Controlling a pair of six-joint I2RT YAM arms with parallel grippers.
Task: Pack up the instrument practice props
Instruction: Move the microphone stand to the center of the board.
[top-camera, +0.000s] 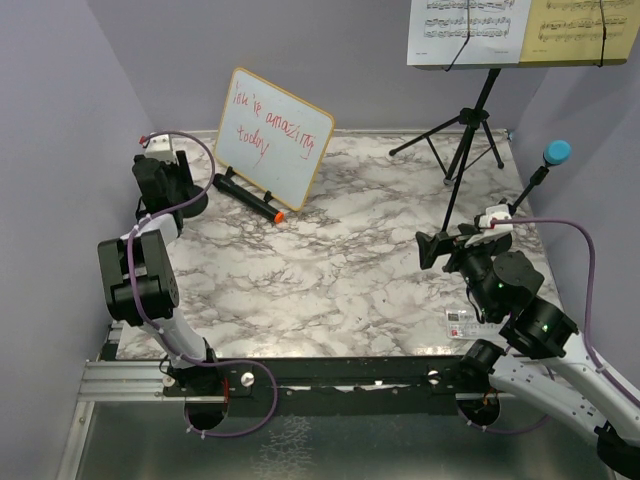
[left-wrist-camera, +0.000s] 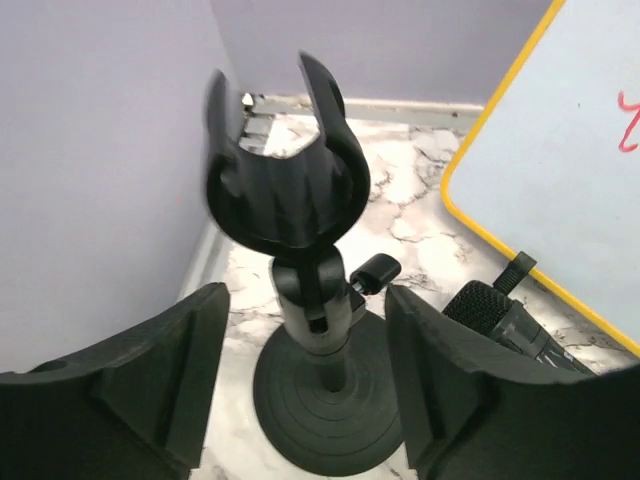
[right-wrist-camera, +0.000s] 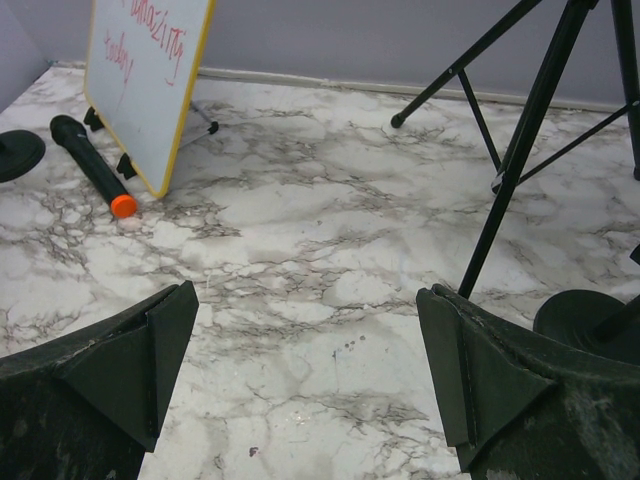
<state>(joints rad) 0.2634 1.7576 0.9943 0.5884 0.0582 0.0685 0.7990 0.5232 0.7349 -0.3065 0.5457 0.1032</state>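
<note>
An empty black mic holder (left-wrist-camera: 300, 190) with a U-shaped clip stands on its round base in the back left corner. My left gripper (left-wrist-camera: 308, 385) is open, its fingers on either side of the holder's stem and apart from it. The same gripper (top-camera: 165, 170) hangs by the left wall. A black microphone (top-camera: 250, 198) with an orange end lies in front of the whiteboard. The blue microphone (top-camera: 557, 152) sits in the other holder (right-wrist-camera: 590, 322) at the right. White sheet music (top-camera: 468, 30) and yellow sheet music (top-camera: 585, 30) rest on the tripod music desk (top-camera: 470, 125). My right gripper (right-wrist-camera: 305, 370) is open and empty over bare marble.
A wood-framed whiteboard (top-camera: 272, 135) with red writing leans at the back left, close to the left holder. A small white card lies near the right arm. The tripod's legs (right-wrist-camera: 520, 130) spread across the back right. Walls close the left, back and right sides.
</note>
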